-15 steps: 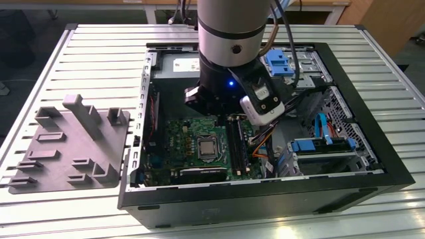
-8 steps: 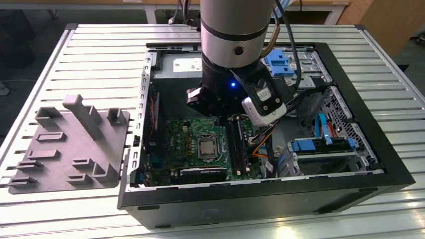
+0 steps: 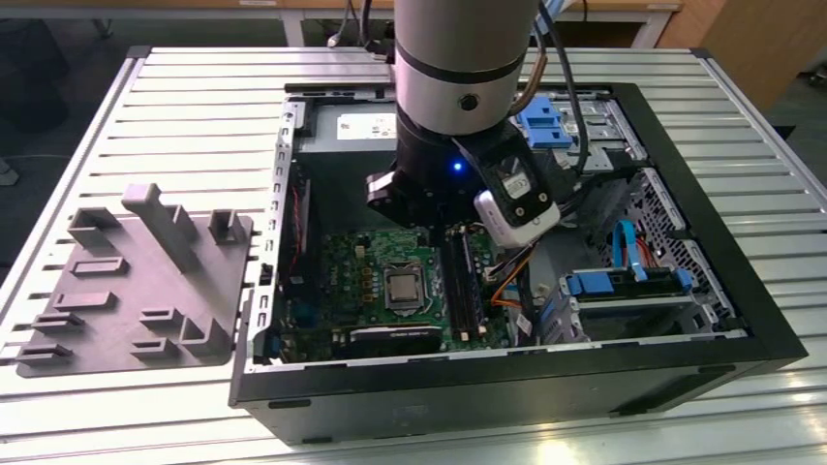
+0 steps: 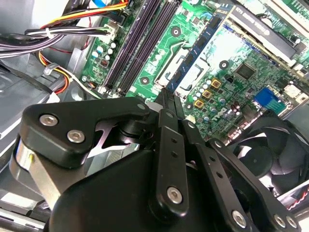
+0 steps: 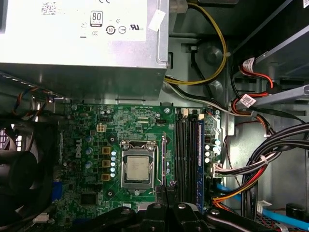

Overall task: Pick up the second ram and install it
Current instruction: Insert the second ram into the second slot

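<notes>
The second ram (image 5: pixel 200 154), a narrow blue stick, is held on edge in my gripper's fingertips, above the board beside the black memory slots (image 5: pixel 186 150). The green motherboard (image 5: pixel 87 145) with its square silver processor (image 5: pixel 135 169) lies flat inside the open computer case (image 3: pixel 517 387). My gripper (image 5: pixel 166 193) hovers over the board near the processor and the slot ends. In the second wrist view the gripper (image 4: pixel 166 95) has its two fingers pressed together and the second ram is between them. In the exterior view the arm (image 3: pixel 459 107) reaches down into the case above the slots (image 3: pixel 462 281).
A silver power supply (image 5: pixel 82 43) sits at one end of the board and a black fan (image 4: pixel 260 154) at its side. Cable bundles (image 5: pixel 260 159) run along the slots. Blue-clipped drive bays (image 3: pixel 621 283) fill the case at the exterior view's right. A grey holder (image 3: pixel 142 281) rests on the slatted table.
</notes>
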Action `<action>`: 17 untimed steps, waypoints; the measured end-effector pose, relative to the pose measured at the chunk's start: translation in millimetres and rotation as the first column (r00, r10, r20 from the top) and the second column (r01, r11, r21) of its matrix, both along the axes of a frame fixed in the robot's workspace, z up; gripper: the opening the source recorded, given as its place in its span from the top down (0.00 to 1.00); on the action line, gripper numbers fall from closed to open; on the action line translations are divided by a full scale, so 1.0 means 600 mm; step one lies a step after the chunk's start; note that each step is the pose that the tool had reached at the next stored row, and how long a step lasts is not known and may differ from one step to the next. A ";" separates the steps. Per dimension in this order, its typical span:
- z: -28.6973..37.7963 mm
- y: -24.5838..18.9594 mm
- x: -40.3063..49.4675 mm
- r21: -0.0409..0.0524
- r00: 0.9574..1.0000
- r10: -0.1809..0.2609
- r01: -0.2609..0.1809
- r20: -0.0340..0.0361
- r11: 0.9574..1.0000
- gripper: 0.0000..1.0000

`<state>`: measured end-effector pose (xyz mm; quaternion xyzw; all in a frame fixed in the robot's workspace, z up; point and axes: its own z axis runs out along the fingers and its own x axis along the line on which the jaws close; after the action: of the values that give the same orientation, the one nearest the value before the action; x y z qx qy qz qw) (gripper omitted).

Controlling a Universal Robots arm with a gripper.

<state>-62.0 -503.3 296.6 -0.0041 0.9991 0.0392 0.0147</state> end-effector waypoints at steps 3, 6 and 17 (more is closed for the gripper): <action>-0.002 0.0000 0.000 0.001 1.000 0.000 0.000 0.000 1.000 0.89; -0.003 0.0000 0.000 0.002 1.000 0.000 0.000 0.000 1.000 0.89; -0.011 0.0000 0.001 0.005 1.000 0.000 0.000 0.000 1.000 0.89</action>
<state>-61.7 -503.3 290.0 -0.0041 0.9990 0.0416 0.0146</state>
